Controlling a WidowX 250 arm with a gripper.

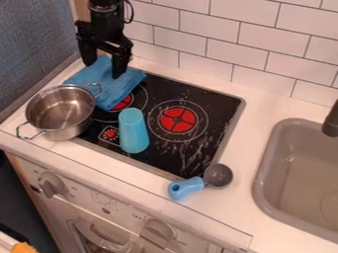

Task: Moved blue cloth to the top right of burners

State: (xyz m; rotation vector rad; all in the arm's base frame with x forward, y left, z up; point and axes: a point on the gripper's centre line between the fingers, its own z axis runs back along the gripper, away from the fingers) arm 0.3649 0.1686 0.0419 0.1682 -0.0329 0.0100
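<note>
From my end I see a white countertop [247,146] with a black cooktop [211,101], steel pot [61,111], blue cloth [99,78], tapered light-blue cylinder [133,131], blue-handled ladle [218,176] and inset grey sink [280,160].

Steel pot [61,113] near light-blue cup [134,132]; blue-handled grey scoop [218,176] near grey sink [261,184].

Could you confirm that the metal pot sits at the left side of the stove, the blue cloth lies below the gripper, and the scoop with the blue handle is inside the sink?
Not quite: in the camera view, the scoop is outside the sink, by the front right corner of the stove. The rest is right.
</note>
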